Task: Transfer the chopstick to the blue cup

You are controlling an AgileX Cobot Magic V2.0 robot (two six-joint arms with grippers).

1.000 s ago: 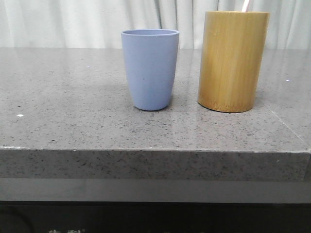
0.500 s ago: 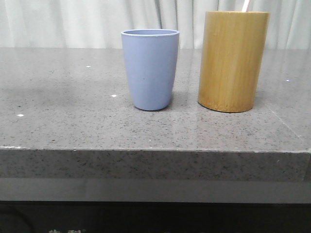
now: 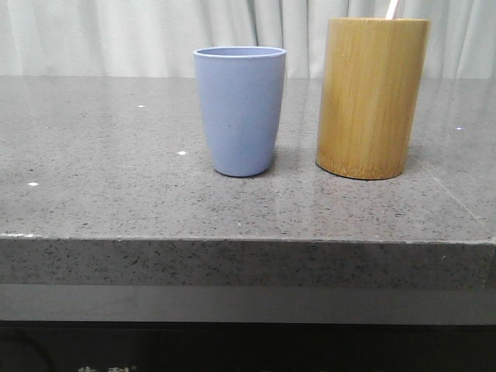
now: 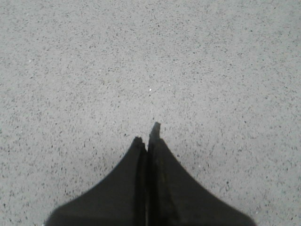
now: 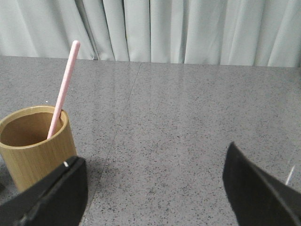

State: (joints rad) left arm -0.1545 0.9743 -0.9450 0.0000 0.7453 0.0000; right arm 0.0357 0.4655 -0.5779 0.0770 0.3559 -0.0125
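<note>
- We see the blue cup (image 3: 239, 111) standing upright on the grey speckled tabletop (image 3: 116, 178) in the front view, near the middle of the scene.
- Just to its right, close by but not touching, stands a taller bamboo holder (image 3: 371, 98), also upright.
- The chopstick (image 3: 392, 8) shows in the front view as a short pale pink tip poking above the holder's rim.
- From the right wrist view, we see the chopstick (image 5: 62, 89) leaning inside the bamboo holder (image 5: 34, 143), its lower end hidden within and its upper length rising at a tilt past the rim.
- The right hand (image 5: 155, 188) is spread wide, its two dark fingers (image 5: 56, 195) far apart at either side of that view, with nothing between them but bare tabletop (image 5: 164, 136).
- The holder sits beside one finger of the right hand, and we cannot tell whether the two touch.
- The left hand (image 4: 146, 141) hangs over bare tabletop (image 4: 211, 70), its dark fingers (image 4: 164, 188) pressed together tip to tip and holding nothing.
- Pale pleated curtains (image 5: 188, 30) close off the far edge of the tabletop.
</note>
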